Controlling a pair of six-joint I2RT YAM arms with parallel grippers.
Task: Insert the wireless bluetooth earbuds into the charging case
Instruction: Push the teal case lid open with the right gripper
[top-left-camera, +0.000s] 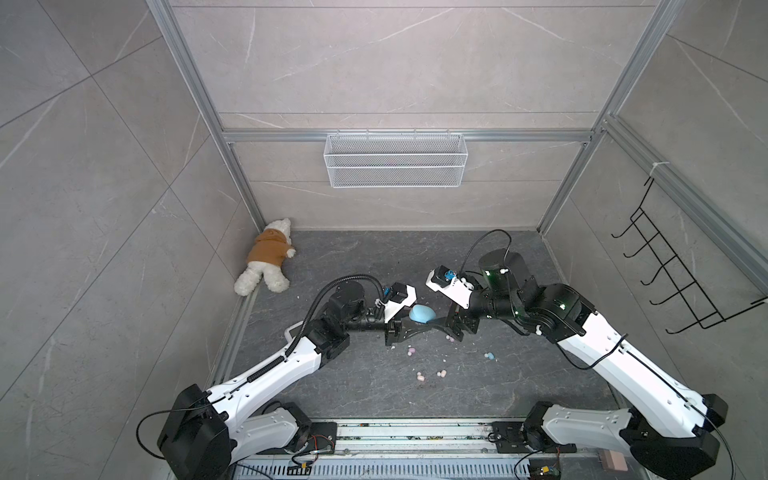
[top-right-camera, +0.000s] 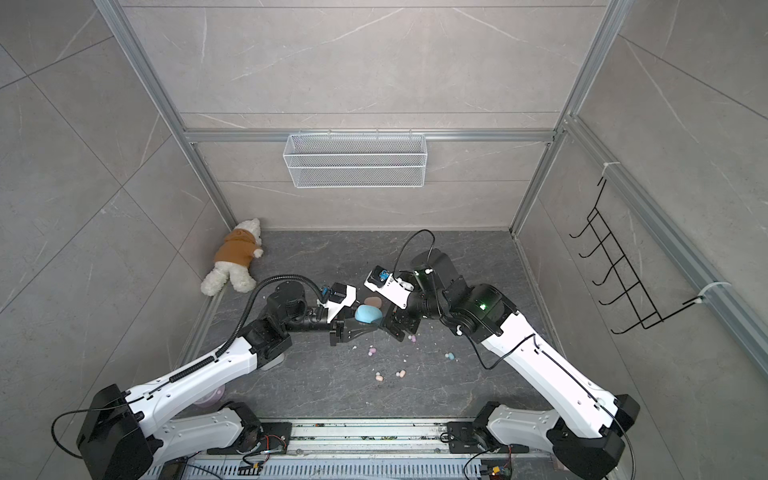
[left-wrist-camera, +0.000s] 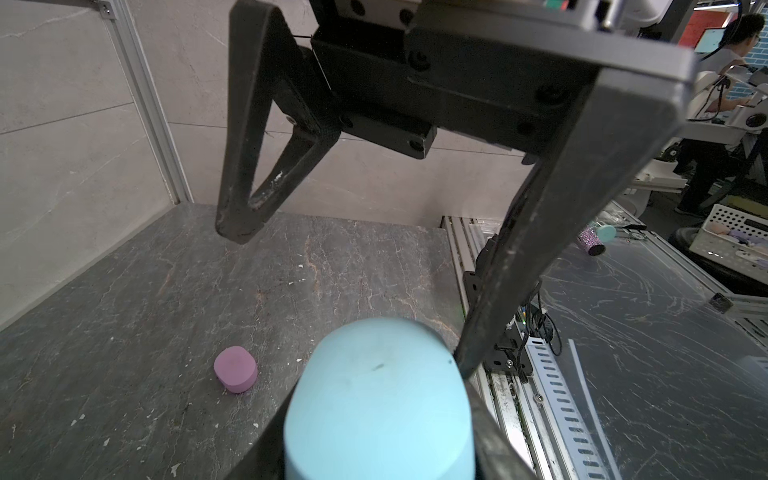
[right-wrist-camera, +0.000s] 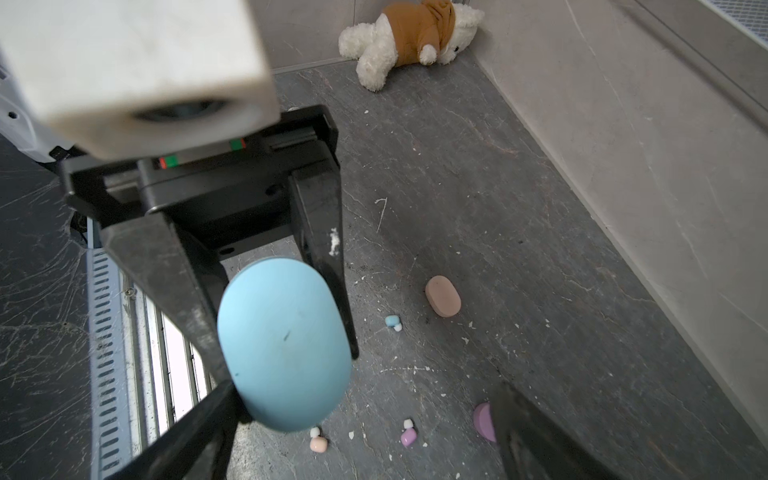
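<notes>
My left gripper (top-left-camera: 430, 322) is shut on the closed light blue charging case (top-left-camera: 422, 313), held above the floor; the case fills the bottom middle of the left wrist view (left-wrist-camera: 378, 399). My right gripper (right-wrist-camera: 368, 386) faces it and stands open. One of its fingers (left-wrist-camera: 536, 232) reaches the case's edge, and the other (left-wrist-camera: 249, 166) is well clear. Earbuds lie loose on the dark floor below: a light blue one (right-wrist-camera: 392, 321), a lilac one (right-wrist-camera: 408, 436) and a peach one (right-wrist-camera: 318, 444). Several earbuds also show in both top views, around a lilac one (top-left-camera: 411, 352) and a blue one (top-right-camera: 449, 356).
A closed peach case (right-wrist-camera: 443, 296) and a closed lilac case (left-wrist-camera: 235, 369) lie on the floor near the grippers. A teddy bear (top-left-camera: 266, 259) lies in the back left corner. A white wire basket (top-left-camera: 395, 160) hangs on the back wall. White specks litter the floor.
</notes>
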